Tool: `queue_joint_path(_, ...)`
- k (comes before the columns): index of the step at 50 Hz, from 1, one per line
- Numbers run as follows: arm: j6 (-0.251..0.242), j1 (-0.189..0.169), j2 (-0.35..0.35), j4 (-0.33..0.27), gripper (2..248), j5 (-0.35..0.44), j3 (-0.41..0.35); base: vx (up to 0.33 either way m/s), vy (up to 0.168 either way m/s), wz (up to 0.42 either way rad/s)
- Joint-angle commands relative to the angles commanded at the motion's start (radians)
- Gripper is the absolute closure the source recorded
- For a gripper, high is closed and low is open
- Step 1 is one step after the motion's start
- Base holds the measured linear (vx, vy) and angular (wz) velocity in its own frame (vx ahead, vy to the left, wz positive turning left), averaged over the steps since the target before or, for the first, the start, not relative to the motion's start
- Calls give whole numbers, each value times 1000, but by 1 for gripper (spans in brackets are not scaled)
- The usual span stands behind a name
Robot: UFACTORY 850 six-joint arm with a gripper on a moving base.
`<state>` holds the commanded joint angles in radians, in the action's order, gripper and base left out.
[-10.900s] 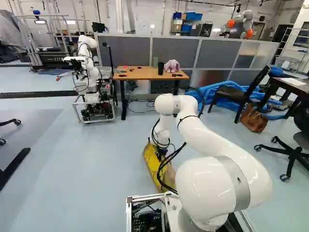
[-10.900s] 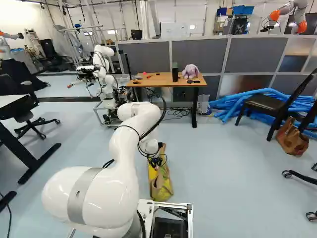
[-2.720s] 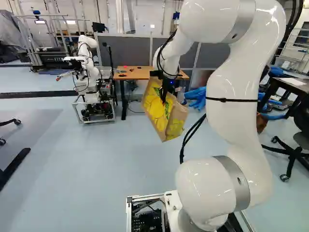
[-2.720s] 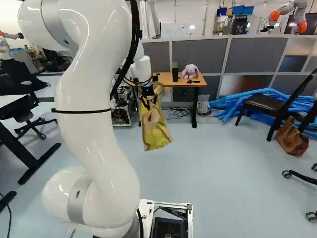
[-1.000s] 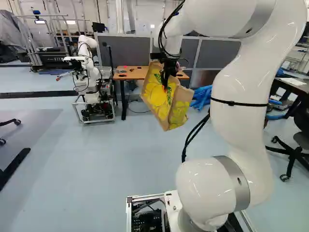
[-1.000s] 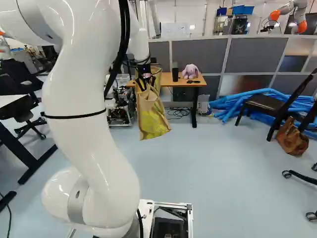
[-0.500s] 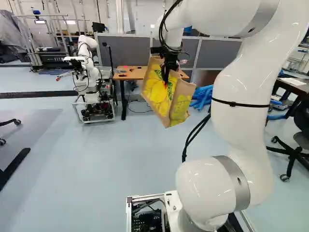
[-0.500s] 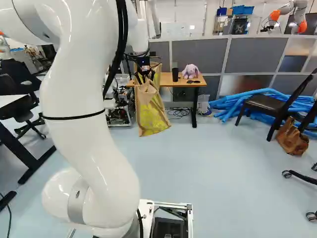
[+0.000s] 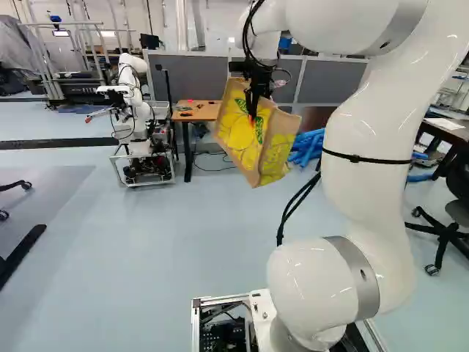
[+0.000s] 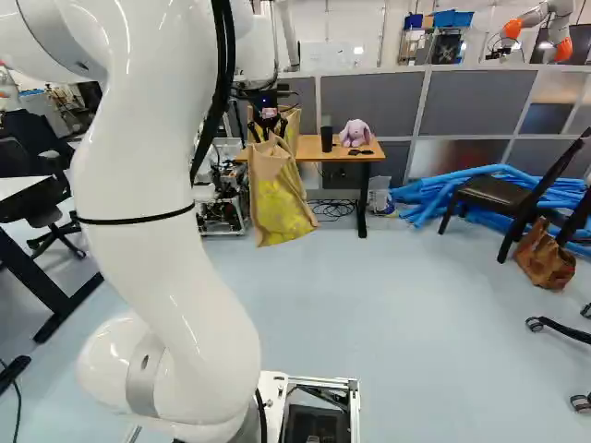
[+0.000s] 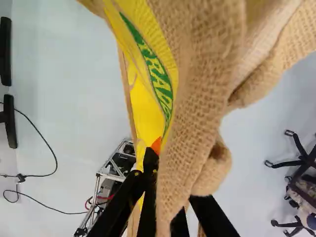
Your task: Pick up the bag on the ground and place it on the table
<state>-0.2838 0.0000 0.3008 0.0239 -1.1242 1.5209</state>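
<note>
Bag (image 9: 238, 143), coarse tan weave, yellow sides, green print, hanging tilted

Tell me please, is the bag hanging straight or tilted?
Tilted: in the left base view, the bag hangs from the fingers with its lower edge slanting.

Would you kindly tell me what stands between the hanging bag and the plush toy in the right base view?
In the right base view, a black container stands between the bag and the toy, upright on the table.
</note>
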Motion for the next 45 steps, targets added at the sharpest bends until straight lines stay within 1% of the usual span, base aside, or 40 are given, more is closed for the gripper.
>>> queue_joint_path(25,0,0,-6,0,229,-92,76,0,0,0)
queue_joint_path(45,0,0,28,0,229,-148,129,0,0,0)
